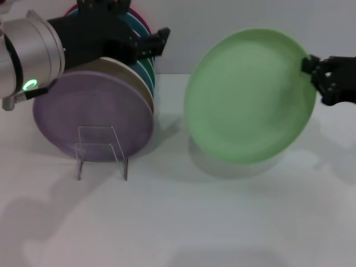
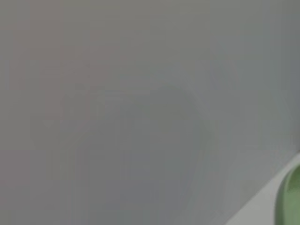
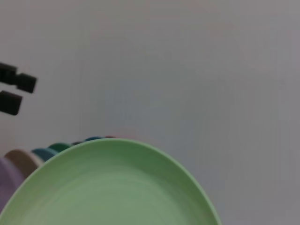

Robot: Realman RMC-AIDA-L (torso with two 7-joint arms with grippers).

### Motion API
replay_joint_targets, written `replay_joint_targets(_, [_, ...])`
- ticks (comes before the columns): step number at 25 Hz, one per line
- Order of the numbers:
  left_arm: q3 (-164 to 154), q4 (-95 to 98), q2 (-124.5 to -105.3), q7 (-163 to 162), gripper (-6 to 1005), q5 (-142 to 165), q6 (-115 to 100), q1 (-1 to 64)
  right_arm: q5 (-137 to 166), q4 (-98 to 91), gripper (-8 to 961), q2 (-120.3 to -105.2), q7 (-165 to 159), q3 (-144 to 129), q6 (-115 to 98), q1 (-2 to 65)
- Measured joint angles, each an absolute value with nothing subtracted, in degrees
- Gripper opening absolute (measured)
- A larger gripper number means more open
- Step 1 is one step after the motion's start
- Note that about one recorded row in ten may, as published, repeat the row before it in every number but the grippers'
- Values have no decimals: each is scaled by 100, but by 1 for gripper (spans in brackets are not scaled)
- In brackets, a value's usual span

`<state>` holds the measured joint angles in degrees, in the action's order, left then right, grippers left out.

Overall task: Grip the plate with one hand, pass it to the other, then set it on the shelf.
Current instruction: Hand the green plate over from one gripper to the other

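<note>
The light mint-green plate (image 1: 250,94) is held on edge above the table, facing me. My right gripper (image 1: 309,67) is shut on its right rim. The plate fills the bottom of the right wrist view (image 3: 112,187), and a sliver of it shows in the left wrist view (image 2: 288,201). My left gripper (image 1: 158,41), on the silver arm with the green light, hangs open above the stacked plates to the left of the plate, a gap away from it. Its fingers also show far off in the right wrist view (image 3: 16,89). The metal wire rack (image 1: 100,147) stands at the left.
A lavender plate (image 1: 92,117) leans on the rack in front, with beige, teal, green and red plates (image 1: 146,69) stacked behind it. A pale wall stands behind the white table (image 1: 222,222).
</note>
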<state>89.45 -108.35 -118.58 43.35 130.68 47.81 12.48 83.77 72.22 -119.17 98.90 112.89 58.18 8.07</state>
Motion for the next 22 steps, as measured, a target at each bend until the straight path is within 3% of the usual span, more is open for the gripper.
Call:
replay_joint_targets(13, [8926,-10558,-11820,4770,737,12626,5137,1248,8289,6101,15,-11920,10863,11170,5835,1756])
replay_joint_targets(22, [8830,-10008,-11819,4789,719,12611,5196,1566,8205,6153,14,-11925,10852,10873,5858,1868])
